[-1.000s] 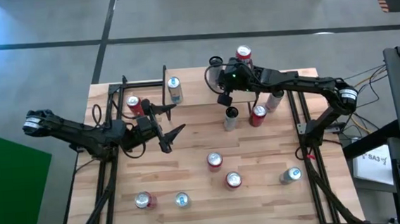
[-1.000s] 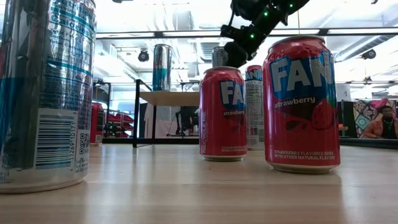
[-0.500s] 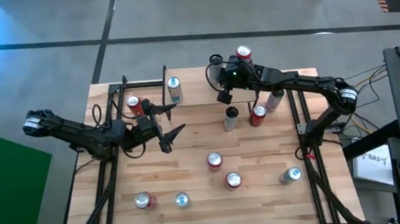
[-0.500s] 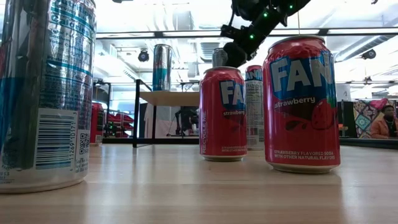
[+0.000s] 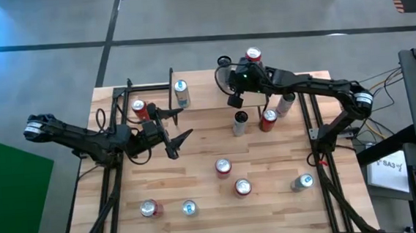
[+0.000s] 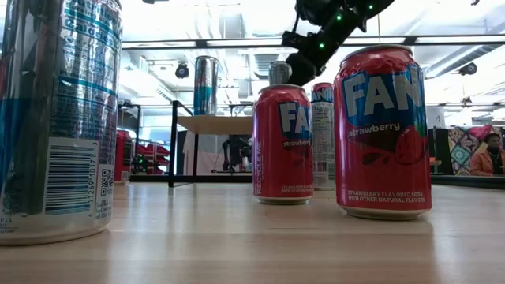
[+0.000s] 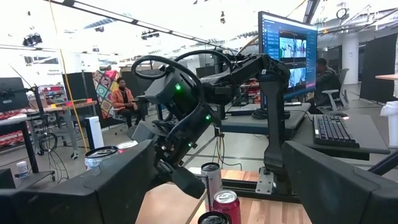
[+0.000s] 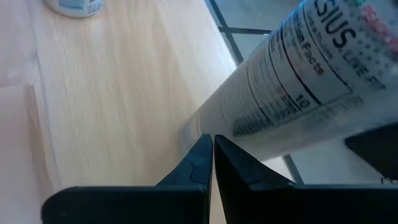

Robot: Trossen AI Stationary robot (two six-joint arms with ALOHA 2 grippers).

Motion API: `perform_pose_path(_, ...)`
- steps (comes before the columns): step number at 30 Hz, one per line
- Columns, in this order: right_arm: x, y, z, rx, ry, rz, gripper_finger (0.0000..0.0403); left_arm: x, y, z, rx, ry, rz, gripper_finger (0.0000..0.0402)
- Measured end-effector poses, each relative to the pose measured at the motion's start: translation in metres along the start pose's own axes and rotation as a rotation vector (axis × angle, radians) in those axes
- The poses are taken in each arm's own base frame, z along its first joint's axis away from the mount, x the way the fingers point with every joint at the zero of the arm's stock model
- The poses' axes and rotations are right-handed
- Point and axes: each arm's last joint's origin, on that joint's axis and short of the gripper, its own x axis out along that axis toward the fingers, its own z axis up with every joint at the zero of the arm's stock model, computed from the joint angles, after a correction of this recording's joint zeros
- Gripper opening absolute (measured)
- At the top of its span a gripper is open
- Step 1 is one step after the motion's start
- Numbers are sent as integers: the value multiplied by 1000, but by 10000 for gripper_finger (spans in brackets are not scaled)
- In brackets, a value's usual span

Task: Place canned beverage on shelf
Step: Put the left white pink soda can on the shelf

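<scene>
The right tool (image 5: pixel 234 100) hangs above the far middle of the bench (image 5: pixel 207 205) with its two fingers (image 8: pixel 208 163) pressed together and nothing between them; in the right wrist view a tall white can (image 8: pixel 292 81) passes just behind the fingertips, but whether they touch it cannot be told. Just below the tool in the high view stands a dark-topped can (image 5: pixel 239 122), with a red can (image 5: pixel 268 119) beside it on the right. The left tool (image 5: pixel 176 130) waits over the left part of the bench, its fingers spread wide and empty, just in front of the shelf's left end. On the shelf stand a blue and silver can (image 5: pixel 182 93) and, as it seems from above, a red-topped can (image 5: pixel 139 108). Judged from this, part of the task is done; several cans remain on the bench, among them five loose ones (image 5: pixel 223 167) nearer the front, and neither tool carries one.
</scene>
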Motion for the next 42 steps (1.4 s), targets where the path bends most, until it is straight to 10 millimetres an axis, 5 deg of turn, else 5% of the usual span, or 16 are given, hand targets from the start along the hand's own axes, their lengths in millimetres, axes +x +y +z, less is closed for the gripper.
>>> perform_pose_path(42,35,-4,-6,-26,17,-71,9,0,0,0,4,2,2,339)
